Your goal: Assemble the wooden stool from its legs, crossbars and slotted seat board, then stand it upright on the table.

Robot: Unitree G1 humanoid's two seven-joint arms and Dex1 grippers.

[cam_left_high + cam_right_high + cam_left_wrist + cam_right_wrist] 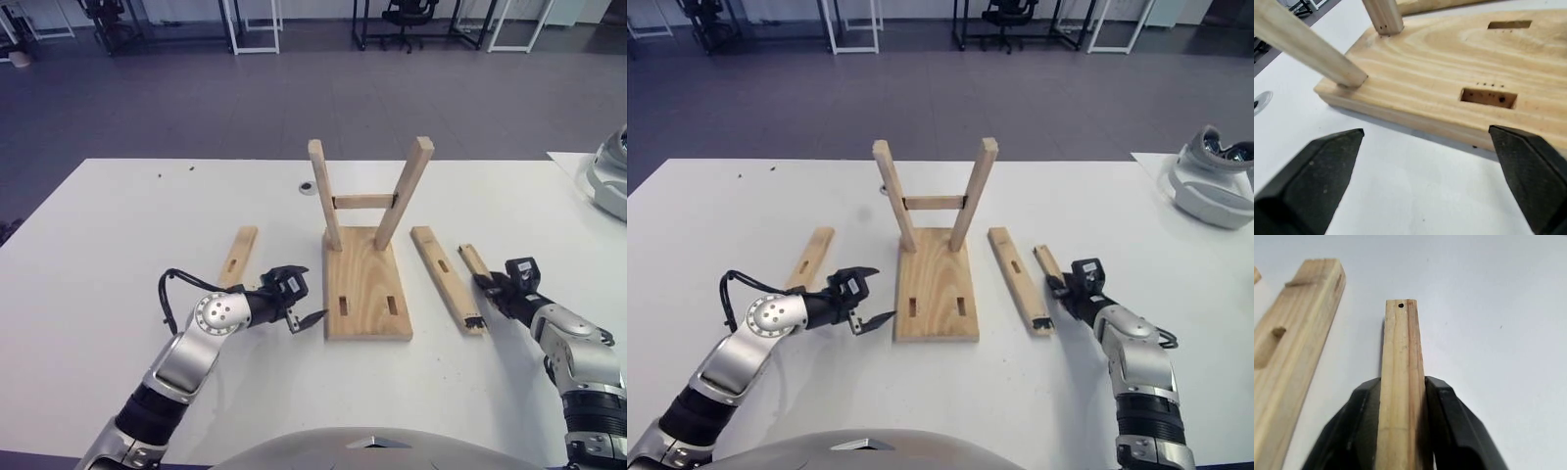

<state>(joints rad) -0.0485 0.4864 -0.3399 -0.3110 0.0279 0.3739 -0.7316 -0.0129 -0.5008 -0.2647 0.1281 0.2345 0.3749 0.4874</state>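
The slotted seat board (367, 284) lies flat mid-table. Two legs (324, 196) (405, 191) stand in its far slots, joined by a crossbar (363, 202). Its two near slots (1488, 96) are empty. One loose leg (239, 255) lies left of the board, another (446, 277) to its right. My left gripper (299, 308) is open at the board's near left edge, nothing between its fingers (1327, 161). My right gripper (1403, 384) is shut on the near end of a short crossbar (1400, 342), which lies on the table beside the right loose leg (1298, 333).
A white headset (1213, 191) rests at the table's far right corner. A small round grommet (307, 186) sits in the tabletop behind the stool. Bare white table (118, 245) spreads to the left and along the front.
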